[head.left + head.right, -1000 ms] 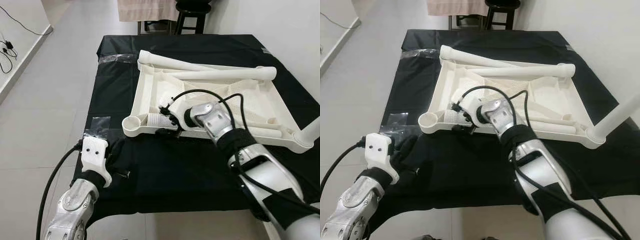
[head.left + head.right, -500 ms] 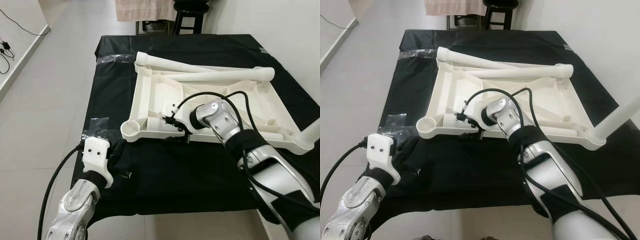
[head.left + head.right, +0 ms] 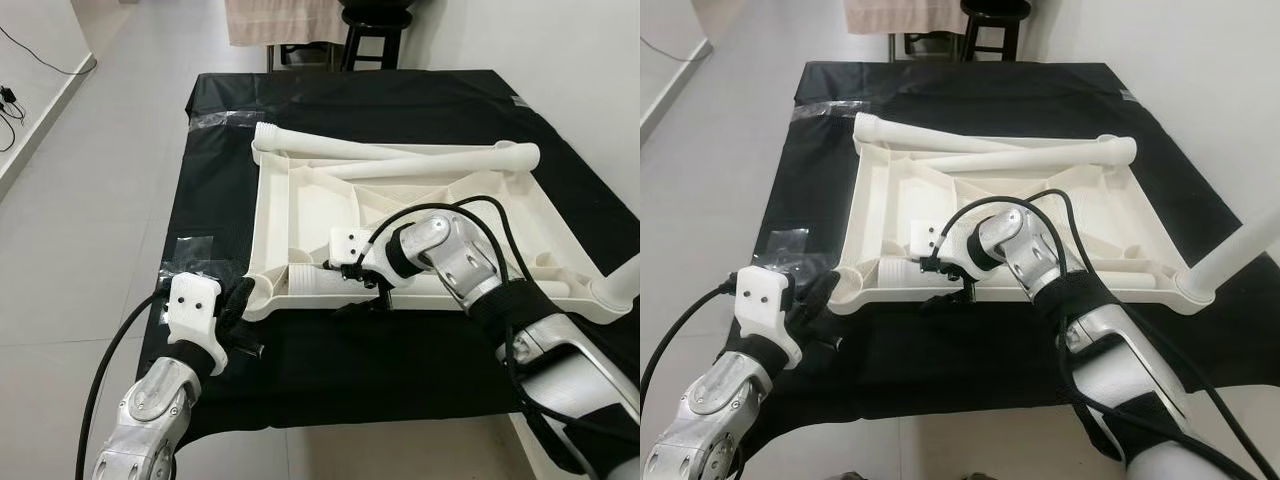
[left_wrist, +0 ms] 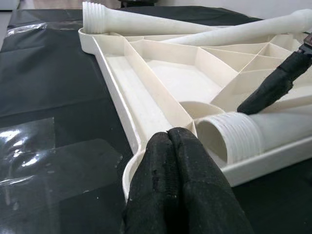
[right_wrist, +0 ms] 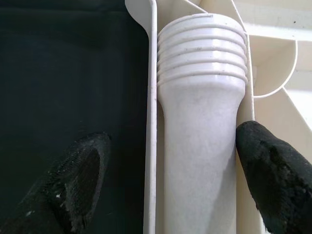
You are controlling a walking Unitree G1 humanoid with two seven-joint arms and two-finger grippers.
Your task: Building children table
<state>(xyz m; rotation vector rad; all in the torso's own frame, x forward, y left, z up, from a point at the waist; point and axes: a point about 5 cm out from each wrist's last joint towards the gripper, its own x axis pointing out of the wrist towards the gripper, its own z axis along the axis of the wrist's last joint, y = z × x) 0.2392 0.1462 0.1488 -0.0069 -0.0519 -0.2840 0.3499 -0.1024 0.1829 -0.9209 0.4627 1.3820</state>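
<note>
Left eye view: the upturned white tabletop (image 3: 300, 205) lies on the black-covered table (image 3: 215, 200). The right gripper (image 5: 165, 170), fingers spread, straddles a threaded leg (image 5: 200, 161) and the tabletop's near rim. The left gripper (image 4: 183, 161), fingers pressed together, touches its near corner.

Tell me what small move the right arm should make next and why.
Probably close the right gripper on the threaded table leg. Its jaws stand open, one inside the upturned tabletop, the other outside the rim, so the leg isn't held yet.
</note>
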